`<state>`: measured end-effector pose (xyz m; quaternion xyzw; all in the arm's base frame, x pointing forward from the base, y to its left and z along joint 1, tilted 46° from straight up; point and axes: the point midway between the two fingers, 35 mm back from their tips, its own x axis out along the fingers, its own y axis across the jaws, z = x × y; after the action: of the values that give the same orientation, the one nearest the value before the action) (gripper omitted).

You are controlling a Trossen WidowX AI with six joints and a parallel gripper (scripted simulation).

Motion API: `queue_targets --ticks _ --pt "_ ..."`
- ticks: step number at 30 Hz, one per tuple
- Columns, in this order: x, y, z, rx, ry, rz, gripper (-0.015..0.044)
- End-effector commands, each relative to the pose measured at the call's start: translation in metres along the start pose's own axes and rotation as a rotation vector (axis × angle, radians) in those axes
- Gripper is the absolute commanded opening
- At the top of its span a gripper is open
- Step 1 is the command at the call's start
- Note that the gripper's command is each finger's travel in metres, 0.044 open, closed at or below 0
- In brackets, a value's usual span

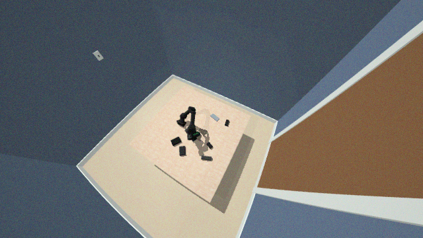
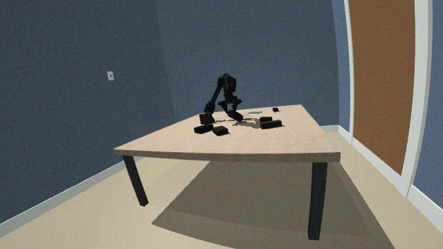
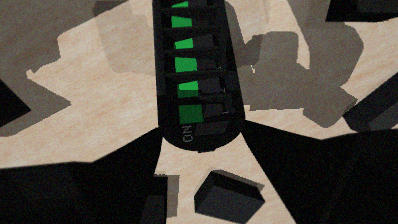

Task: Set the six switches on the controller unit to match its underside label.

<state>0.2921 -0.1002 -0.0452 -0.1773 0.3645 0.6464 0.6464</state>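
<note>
Controller unit (image 1: 196, 134) (image 2: 235, 115) (image 3: 200, 75) looks dark, tilted, with green-ended switches beside "ON".

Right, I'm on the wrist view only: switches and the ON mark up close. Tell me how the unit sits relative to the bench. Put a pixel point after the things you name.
Observer: From the exterior view, the unit (image 1: 196, 134) (image 2: 235, 115) (image 3: 210, 132) is tilted, not flat on the bench (image 1: 149, 140) (image 2: 173, 143) (image 3: 110, 110), one end up in the gripper (image 1: 194, 135) (image 2: 234, 112) (image 3: 201, 128).
Operator: Name something on the bench that I'm missing.
Observer: A pale plate (image 1: 215, 117) (image 2: 255, 112). It lies flat, near a small dark block (image 1: 227, 123) (image 2: 275, 109).
</note>
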Motion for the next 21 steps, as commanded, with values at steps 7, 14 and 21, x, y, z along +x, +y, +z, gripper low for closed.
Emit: queue_targets --ticks 7,14,21 --pt "0.004 0.001 -0.009 -0.003 0.008 0.0 0.0336" --pt "0.008 0.001 -0.012 -0.003 0.009 0.0 0.0336" --pt "0.012 0.001 -0.016 -0.003 0.009 0.0 0.0336"
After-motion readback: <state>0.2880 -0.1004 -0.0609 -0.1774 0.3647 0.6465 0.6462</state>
